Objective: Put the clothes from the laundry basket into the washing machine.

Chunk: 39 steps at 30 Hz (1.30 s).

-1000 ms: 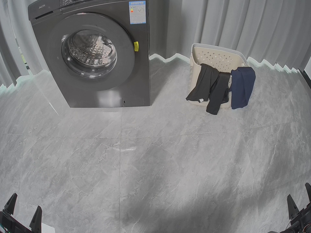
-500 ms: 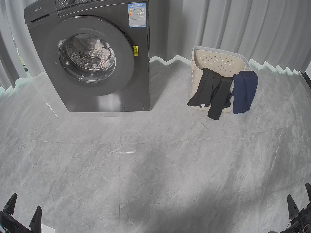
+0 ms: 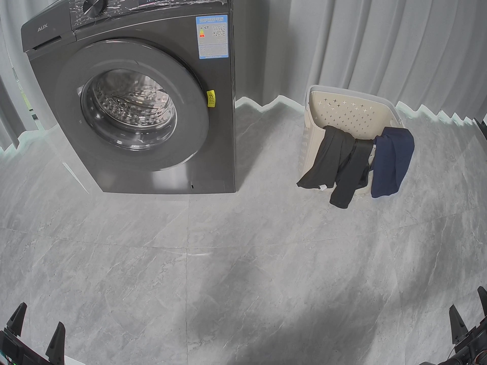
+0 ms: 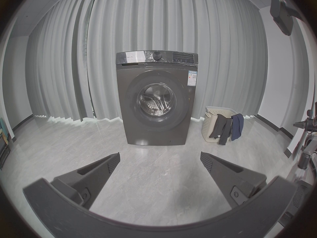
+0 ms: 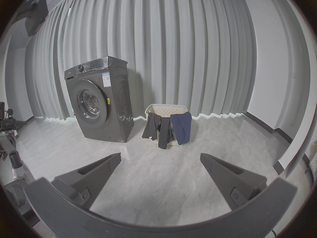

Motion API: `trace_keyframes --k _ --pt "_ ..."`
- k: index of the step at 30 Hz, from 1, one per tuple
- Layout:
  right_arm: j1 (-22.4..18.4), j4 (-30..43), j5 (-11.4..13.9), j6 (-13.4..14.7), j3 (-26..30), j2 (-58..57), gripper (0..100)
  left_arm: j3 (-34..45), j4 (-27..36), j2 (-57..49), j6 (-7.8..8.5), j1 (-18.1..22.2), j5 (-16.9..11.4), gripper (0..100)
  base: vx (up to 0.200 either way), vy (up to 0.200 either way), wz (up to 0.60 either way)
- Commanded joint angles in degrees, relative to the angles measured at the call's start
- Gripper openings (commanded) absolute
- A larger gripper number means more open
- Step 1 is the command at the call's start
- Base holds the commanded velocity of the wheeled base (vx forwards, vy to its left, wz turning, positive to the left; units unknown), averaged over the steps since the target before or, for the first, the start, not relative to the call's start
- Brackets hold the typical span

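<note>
Head view: grey tiled floor (image 3: 253,280) ahead, and everything gets placed off the washing machine (image 3: 152,102).
Left gripper (image 3: 40,316): down low, well short of the washing machine and a touch to its left, fingers spread wide with nothing between them. The left wrist view shows the same gap (image 4: 159,155), and I'd say it's moving forward with me, ready.
Washing machine: standing against the curtain (image 3: 355,26), round door facing us. The door looks shut to me, drum glinting through the glass, so it wants opening before any clothes go in.
Laundry basket (image 3: 345,112): on the floor to the right of the washing machine, near it but apart.
Black clothes (image 3: 335,163): draped over the basket's front rim, on the side nearer the washing machine, tails hanging to the floor. Easy to pinch from there.
Navy garment (image 3: 391,160): over the same rim, on the side farther from the washing machine, touching the black ones.
Right gripper (image 3: 466,300): low, far right of the washing machine, well short of the basket. Its fingers are wide and empty too, as the right wrist view shows (image 5: 160,155).
In the way: just open floor between the grippers and both targets. The door is the only hurdle, by my reckoning.
</note>
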Motion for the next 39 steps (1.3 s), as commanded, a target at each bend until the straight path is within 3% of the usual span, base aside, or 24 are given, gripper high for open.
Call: trace_keyframes --k 1,4,16,39 --pt "-0.01 -0.01 0.00 0.00 0.92 -0.93 100 0.92 0.00 -1.04 0.05 0.00 -0.04 100 0.200 0.000 0.00" --pt "-0.01 -0.01 0.00 0.00 0.92 -0.93 100 0.92 0.00 -1.04 0.05 0.00 -0.04 100 0.200 0.000 0.00" --pt "0.08 -0.01 0.00 0.00 0.92 -0.93 100 0.92 0.00 -1.04 0.13 0.00 -0.04 100 0.000 0.000 0.00" --pt "-0.01 -0.01 0.00 0.00 0.92 -0.93 100 0.92 0.00 -1.04 0.13 0.00 -0.04 100 0.000 -0.200 0.00"
